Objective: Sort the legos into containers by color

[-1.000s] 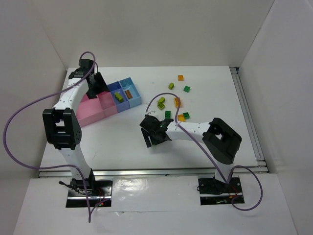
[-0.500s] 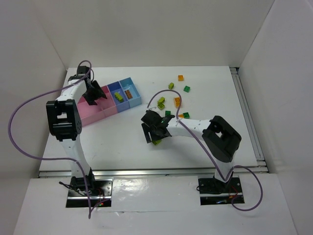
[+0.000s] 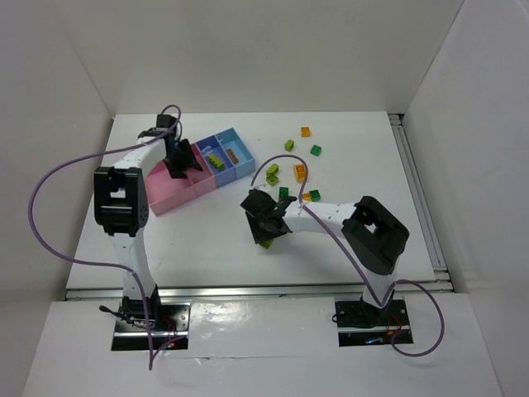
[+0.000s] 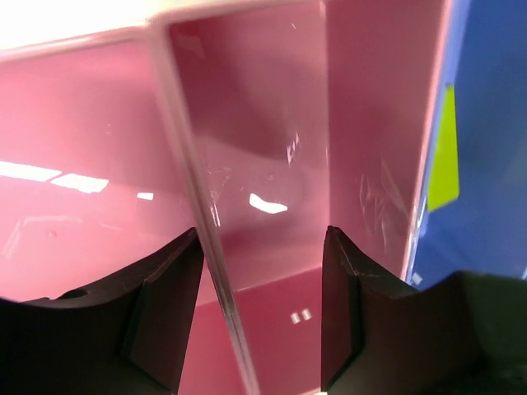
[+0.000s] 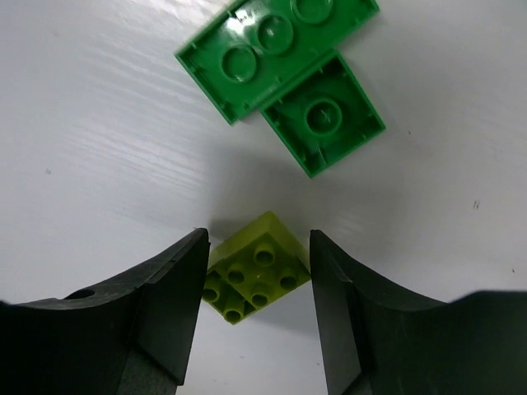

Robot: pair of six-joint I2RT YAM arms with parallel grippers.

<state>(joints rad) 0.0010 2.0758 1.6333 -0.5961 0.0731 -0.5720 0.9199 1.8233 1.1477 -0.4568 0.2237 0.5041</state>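
Two pink bins (image 3: 165,198), two blue bins (image 3: 225,142), and about a dozen legos (image 3: 316,150): green, lime, orange.

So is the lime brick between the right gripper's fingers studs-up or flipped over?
Studs-up: in the right wrist view the lime brick shows six round studs facing the camera.

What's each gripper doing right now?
Left gripper: open, fingers either side of the wall between two pink bins.
Right gripper: part open around a lime brick.
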